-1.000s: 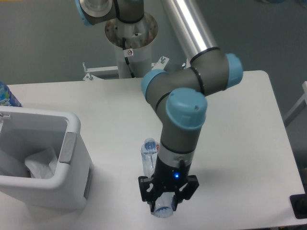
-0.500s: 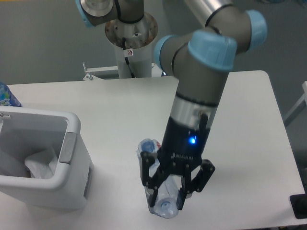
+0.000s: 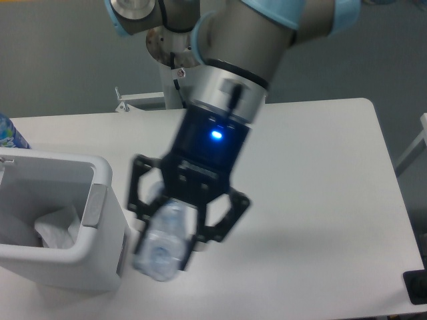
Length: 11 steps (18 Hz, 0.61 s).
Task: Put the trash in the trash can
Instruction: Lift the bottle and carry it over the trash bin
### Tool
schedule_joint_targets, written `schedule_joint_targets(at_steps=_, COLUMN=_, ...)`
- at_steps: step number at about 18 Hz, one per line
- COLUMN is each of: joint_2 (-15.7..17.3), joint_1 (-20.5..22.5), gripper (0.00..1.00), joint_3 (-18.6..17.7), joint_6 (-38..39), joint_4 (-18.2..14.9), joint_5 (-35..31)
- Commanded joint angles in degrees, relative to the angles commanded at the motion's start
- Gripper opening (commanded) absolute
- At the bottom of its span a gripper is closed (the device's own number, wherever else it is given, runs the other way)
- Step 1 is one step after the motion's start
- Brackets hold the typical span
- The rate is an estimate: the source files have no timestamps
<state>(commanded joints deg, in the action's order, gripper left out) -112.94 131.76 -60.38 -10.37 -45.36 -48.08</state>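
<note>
Since a second ago, when I was crouched low over the bottle at the bottom centre of the frame, I am now carrying it up and leftward, and my gripper [image 3: 175,230] is looming much larger toward the camera. I am keeping my jaws clamped on the clear water bottle [image 3: 162,243], which is hanging blurred at lower left of centre, off the table [image 3: 320,200], its end pointing toward the lens. I am holding it across its body so it is not slipping as I swing. The trash can [image 3: 63,233] is sitting at the left edge of the frame, and the bottle is hovering just beside its right wall, not yet over the opening. Something white and crumpled [image 3: 57,227] is lying inside the bin. A blue bottle [image 3: 8,133] is peeking in at the far left, and I am leaving that one alone.
</note>
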Motion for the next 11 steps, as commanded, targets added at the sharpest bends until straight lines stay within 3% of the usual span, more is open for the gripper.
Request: schedule_joint_targets(at_steps=11, joint_2=-0.4, joint_1=-7.9, gripper=0.43, joint_3=-1.5, joint_6=0.0, joint_4=0.3, joint_5=0.0)
